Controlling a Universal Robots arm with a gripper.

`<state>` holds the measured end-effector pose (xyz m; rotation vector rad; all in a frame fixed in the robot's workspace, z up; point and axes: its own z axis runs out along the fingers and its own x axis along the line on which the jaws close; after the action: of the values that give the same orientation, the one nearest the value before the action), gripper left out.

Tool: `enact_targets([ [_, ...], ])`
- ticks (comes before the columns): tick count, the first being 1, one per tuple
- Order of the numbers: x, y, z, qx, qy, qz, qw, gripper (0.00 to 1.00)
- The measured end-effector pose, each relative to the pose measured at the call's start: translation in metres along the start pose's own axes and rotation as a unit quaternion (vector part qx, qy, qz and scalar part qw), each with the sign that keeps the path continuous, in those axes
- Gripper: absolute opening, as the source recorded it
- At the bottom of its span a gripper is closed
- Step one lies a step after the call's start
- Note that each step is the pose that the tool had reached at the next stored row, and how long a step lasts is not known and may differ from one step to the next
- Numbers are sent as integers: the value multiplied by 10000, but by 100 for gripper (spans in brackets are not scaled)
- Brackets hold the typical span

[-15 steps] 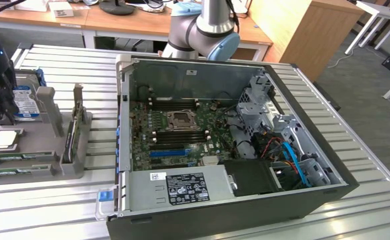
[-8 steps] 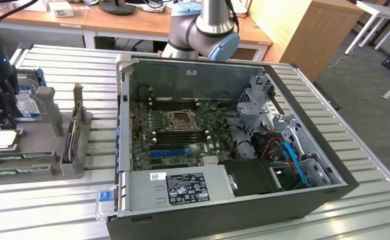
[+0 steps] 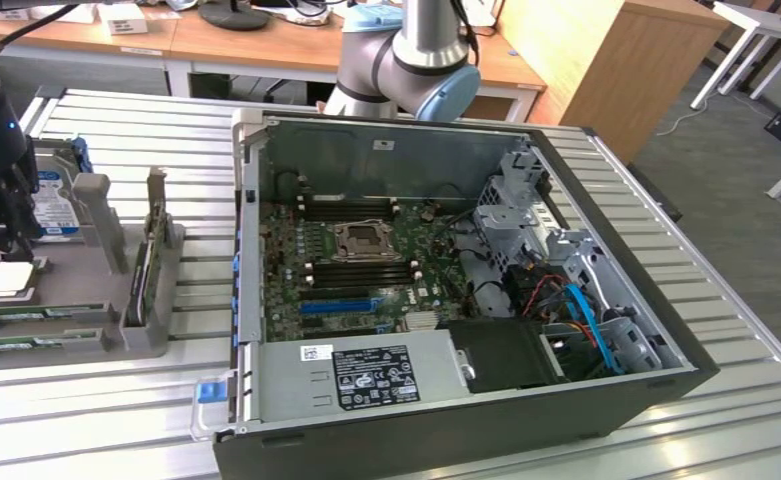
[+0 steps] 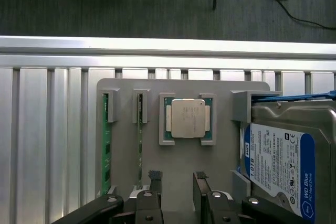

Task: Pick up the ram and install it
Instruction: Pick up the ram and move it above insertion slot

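The gripper (image 4: pixel 177 177) hangs over a grey parts tray (image 4: pixel 126 129). Its two black fingers (image 4: pixel 155 179) are spread wide and nothing is between them. In the wrist view two ram sticks stand on edge in narrow slots of the tray. The outer ram stick (image 4: pixel 105 145) is by the tray's edge, and the inner ram stick (image 4: pixel 140 145) is between it and the CPU (image 4: pixel 185 118). One finger is just beside the end of the inner ram stick; whether it touches cannot be told. The CPU lies flat in a square pocket. Beyond it a WD Blue hard drive (image 4: pixel 286 163) sits in its own holder.

In the exterior view the tray lies at the left of the frame on a slatted aluminium table (image 3: pixel 123 400), and both sticks show as green strips in the lower left. An upright card with a metal bracket (image 3: pixel 150 250) stands at the tray's right side. The robot arm (image 3: pixel 410 60) has a joint at the top centre.

The open computer case (image 3: pixel 497 440) takes the centre of the frame, well apart from the sticks. Inside lie the motherboard (image 3: pixel 297 285), the CPU socket (image 3: pixel 363 240), the black memory slots (image 3: pixel 363 270) just below the socket, and a blue expansion slot (image 3: pixel 334 305) lower still. The power supply (image 3: pixel 297 375) sits along the case's lower edge.
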<state>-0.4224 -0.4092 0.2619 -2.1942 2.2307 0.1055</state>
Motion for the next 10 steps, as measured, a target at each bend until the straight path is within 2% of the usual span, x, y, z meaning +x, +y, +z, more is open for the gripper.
enact_targets([
  [6, 5, 0, 0, 0, 0, 0, 10000, 37],
  [10, 51, -1, -3, 0, 0, 0, 10000, 37],
])
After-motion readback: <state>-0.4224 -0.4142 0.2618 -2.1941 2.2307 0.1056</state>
